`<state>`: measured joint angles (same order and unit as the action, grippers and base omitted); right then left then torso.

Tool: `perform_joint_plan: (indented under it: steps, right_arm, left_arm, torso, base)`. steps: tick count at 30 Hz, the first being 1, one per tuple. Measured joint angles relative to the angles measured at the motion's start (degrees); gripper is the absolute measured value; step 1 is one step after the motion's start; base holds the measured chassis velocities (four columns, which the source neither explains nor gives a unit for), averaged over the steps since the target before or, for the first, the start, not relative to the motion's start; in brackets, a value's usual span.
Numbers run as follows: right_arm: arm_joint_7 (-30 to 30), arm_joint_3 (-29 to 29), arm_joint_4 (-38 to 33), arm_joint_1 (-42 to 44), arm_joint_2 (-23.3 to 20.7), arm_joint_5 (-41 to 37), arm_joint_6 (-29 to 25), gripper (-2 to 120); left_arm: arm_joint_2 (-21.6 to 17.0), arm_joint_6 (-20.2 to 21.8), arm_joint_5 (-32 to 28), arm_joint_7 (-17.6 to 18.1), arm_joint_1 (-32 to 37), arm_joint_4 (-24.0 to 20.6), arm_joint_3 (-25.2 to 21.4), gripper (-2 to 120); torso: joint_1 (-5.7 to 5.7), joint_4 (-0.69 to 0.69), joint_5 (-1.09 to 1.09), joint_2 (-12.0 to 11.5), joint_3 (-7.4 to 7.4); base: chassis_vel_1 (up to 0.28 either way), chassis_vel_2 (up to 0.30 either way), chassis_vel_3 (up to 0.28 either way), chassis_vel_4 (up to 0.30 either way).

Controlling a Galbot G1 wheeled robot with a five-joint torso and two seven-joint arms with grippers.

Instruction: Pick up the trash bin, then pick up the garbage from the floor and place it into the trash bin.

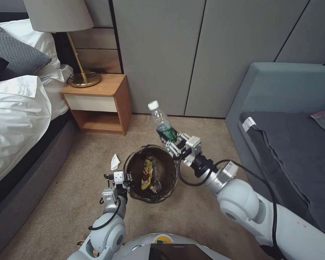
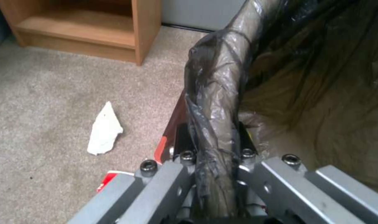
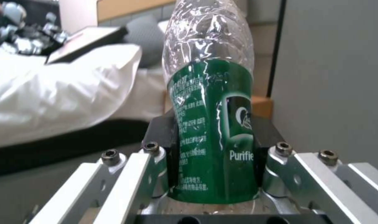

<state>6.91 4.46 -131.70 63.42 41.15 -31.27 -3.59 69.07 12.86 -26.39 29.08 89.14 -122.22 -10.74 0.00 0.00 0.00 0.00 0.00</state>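
The trash bin [image 1: 133, 164], round with a dark brown liner over its rim, hangs above the carpet, my left gripper [image 1: 127, 180] shut on its near-left rim [image 2: 216, 102]. Yellow and red wrappers [image 1: 147, 175] lie inside it. My right gripper [image 1: 172, 141] is shut on a clear bottle with a green label [image 1: 161, 122], holding it tilted just above the bin's far right rim. In the right wrist view the bottle [image 3: 212, 124] sits squeezed between the black pads [image 3: 166, 140]. A white paper scrap [image 1: 114, 162] lies on the carpet left of the bin [image 2: 104, 130].
A wooden nightstand [image 1: 97, 104] with a lamp [image 1: 75, 43] stands at the back left, next to the bed [image 1: 18, 115]. A grey sofa [image 1: 288, 144] runs along the right. A red-and-white packet [image 2: 108, 180] lies on the carpet under my left gripper.
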Motion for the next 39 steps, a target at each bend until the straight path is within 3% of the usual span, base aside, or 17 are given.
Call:
perform_joint_plan:
  steps: [13,21,32,34,36,38,39]
  right_arm:
    - [-1.9,5.3,5.0,2.5,1.1,3.9,-0.9,28]
    - [-1.7,10.3,11.4,-0.7,3.9,5.7,-1.9,28]
    - [-1.0,12.4,14.6,-2.3,5.5,7.3,-1.8,28]
    - [-0.5,13.0,15.5,-3.1,5.6,7.5,-1.7,45]
    - [-0.4,13.1,15.6,-3.2,5.6,7.5,-1.7,47]
    - [-0.3,13.3,15.8,-3.5,5.5,7.5,-1.7,60]
    - [-0.3,13.3,15.8,-3.5,5.5,7.5,-1.7,60]
  left_arm:
    - [0.5,0.0,0.1,0.0,0.1,-1.0,0.0,2]
    - [0.7,0.0,0.1,0.0,0.4,-1.7,-0.1,2]
    - [0.8,0.0,0.1,0.0,0.3,-2.0,-0.2,2]
    - [0.9,0.0,0.1,0.0,0.2,-2.0,-0.2,2]
    - [1.0,0.0,0.1,0.0,0.2,-2.0,-0.2,2]
    - [1.0,0.0,0.1,0.0,0.2,-1.9,-0.2,2]
    - [1.0,0.0,0.1,0.0,0.2,-1.9,-0.2,2]
  torso:
    - [0.00,0.00,0.01,0.0,0.00]
    - [0.00,0.01,0.00,0.0,0.00]
    - [0.00,0.00,0.00,0.0,0.00]
    - [0.00,0.00,0.00,0.0,0.00]
    - [0.00,0.00,0.00,0.0,0.00]
    - [0.00,0.00,0.00,0.0,0.00]
    - [0.00,0.00,0.00,0.0,0.00]
  base:
    - [0.000,0.000,0.000,0.000]
    - [0.000,0.000,0.000,0.000]
    - [0.000,0.000,0.000,0.000]
    - [0.000,0.000,0.000,0.000]
    - [0.000,0.000,0.000,0.000]
    - [0.000,0.000,0.000,0.000]
    - [0.000,0.000,0.000,0.000]
